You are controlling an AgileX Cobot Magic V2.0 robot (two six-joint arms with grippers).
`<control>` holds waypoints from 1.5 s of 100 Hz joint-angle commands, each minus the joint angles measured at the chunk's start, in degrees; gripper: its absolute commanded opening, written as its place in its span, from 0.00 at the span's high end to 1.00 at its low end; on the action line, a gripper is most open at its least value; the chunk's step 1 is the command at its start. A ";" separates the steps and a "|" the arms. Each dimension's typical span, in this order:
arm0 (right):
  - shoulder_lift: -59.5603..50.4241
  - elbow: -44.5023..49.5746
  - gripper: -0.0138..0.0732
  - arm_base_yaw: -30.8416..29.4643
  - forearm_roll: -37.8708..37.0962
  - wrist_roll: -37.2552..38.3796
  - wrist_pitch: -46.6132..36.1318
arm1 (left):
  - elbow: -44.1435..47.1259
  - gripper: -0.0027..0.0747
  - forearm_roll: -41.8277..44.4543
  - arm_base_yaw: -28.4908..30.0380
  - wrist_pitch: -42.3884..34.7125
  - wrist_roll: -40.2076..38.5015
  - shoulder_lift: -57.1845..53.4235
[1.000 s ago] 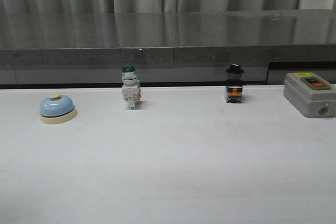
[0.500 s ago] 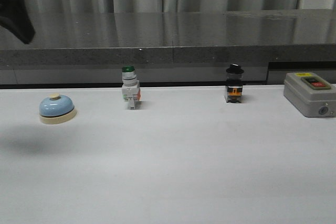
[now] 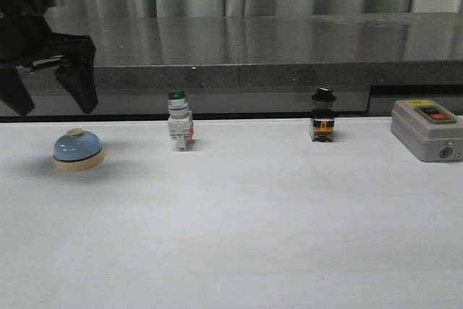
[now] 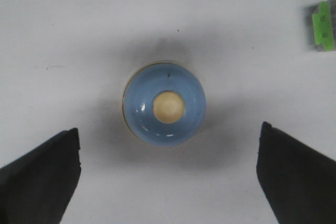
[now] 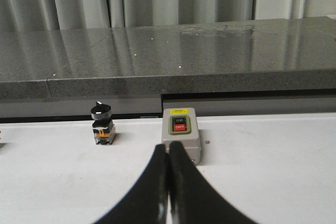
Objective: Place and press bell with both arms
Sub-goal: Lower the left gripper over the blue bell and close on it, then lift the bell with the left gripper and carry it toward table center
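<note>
Two steps remain: the bell (image 3: 78, 150), standing at the far left of the surface (image 3: 239, 236), is straddled from above by the released left hand (image 3: 49, 95), so lowering and clenching is called for, while the right hand (image 5: 168, 195) is clenched empty.

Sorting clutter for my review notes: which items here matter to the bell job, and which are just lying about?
In the job:
- bell
- left claw, open above the bell
- right claw, shut

Lying about:
- green-capped push-button switch
- black-knobbed switch
- grey box with red and black buttons
</note>
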 commanded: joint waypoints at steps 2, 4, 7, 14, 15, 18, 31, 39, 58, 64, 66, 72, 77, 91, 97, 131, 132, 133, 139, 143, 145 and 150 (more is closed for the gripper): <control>-1.09 -0.90 0.91 -0.27 -0.63 -0.31 -4.70 | -2.92 0.14 -1.11 -0.60 -1.03 0.03 -0.82; -1.09 -0.90 0.91 -0.27 -0.63 -0.31 -4.70 | -2.94 0.14 -1.26 -0.60 -1.03 0.03 -0.37; -1.09 -0.90 0.91 -0.27 -0.63 -0.31 -4.70 | -3.07 0.14 -1.37 -0.72 -1.03 0.03 -0.05; -1.09 -0.90 0.91 -0.27 -0.63 -0.31 -4.70 | -3.45 0.14 -1.35 -0.72 -1.03 0.03 1.14; -1.09 -0.90 0.91 -0.27 -0.63 -0.31 -4.70 | -3.60 0.14 -1.35 -0.72 -1.03 0.03 1.40; -1.09 -0.90 0.91 -0.27 -0.63 -0.31 -4.70 | -3.78 0.14 -1.39 -0.72 -1.03 0.03 1.85; -1.09 -0.90 0.91 -0.27 -0.63 -0.31 -4.70 | -4.07 0.14 -1.39 -0.72 -1.98 0.12 3.90; -1.09 -0.90 0.91 -0.27 -0.63 -0.31 -4.70 | -4.07 0.14 -1.39 -0.72 -2.20 0.12 4.79; -1.09 -0.90 0.91 -0.27 -0.63 -0.31 -4.70 | -4.07 0.14 -1.14 -0.72 -3.37 0.93 5.99; -1.09 -0.90 0.91 -0.27 -0.63 -0.31 -4.70 | -4.07 0.15 -1.14 -0.72 -3.77 1.02 6.25; -1.09 -0.90 0.91 -0.27 -0.63 -0.31 -4.70 | -4.07 0.15 -1.14 -0.72 -3.91 1.02 6.38; -1.09 -0.90 0.91 -0.27 -0.63 -0.31 -4.70 | -4.07 0.19 -1.14 -0.72 -4.18 1.07 6.98; -1.09 -0.90 0.91 -0.27 -0.63 -0.31 -4.70 | -4.07 0.24 -1.14 -0.72 -4.18 1.07 7.17; -1.09 -0.90 0.91 -0.27 -0.63 -0.31 -4.70 | -4.07 0.41 -1.14 -0.72 -4.70 1.07 7.22; -1.09 -0.90 0.91 -0.27 -0.63 -0.31 -4.70 | -4.07 0.47 -1.14 -0.72 -4.72 1.07 7.22; -1.09 -0.90 0.91 -0.27 -0.63 -0.31 -4.70 | -4.07 0.50 -1.14 -0.72 -4.38 1.07 4.24; -1.09 -0.90 0.91 -0.27 -0.63 -0.31 -4.70 | -4.07 0.50 -1.14 -0.83 -4.43 1.07 3.89; -1.09 -0.90 0.91 -0.27 -0.63 -0.31 -4.70 | -4.07 0.50 -1.14 -0.83 -4.27 1.07 3.68; -1.09 -0.90 0.91 -0.27 -0.63 -0.31 -4.70 | -4.07 0.50 -1.14 -1.17 -4.12 1.07 1.81; -1.09 -0.90 0.91 -0.27 -0.63 -0.31 -4.70 | -3.81 0.50 -1.14 -1.47 -3.99 1.07 0.76; -1.09 -0.90 0.91 -0.27 -0.63 -0.31 -4.70 | -3.72 0.50 -1.14 -1.79 -3.89 1.07 0.09; -1.09 -0.90 0.91 -0.27 -0.63 -0.31 -4.70 | -3.23 0.50 -1.10 -2.47 -3.73 1.07 -1.43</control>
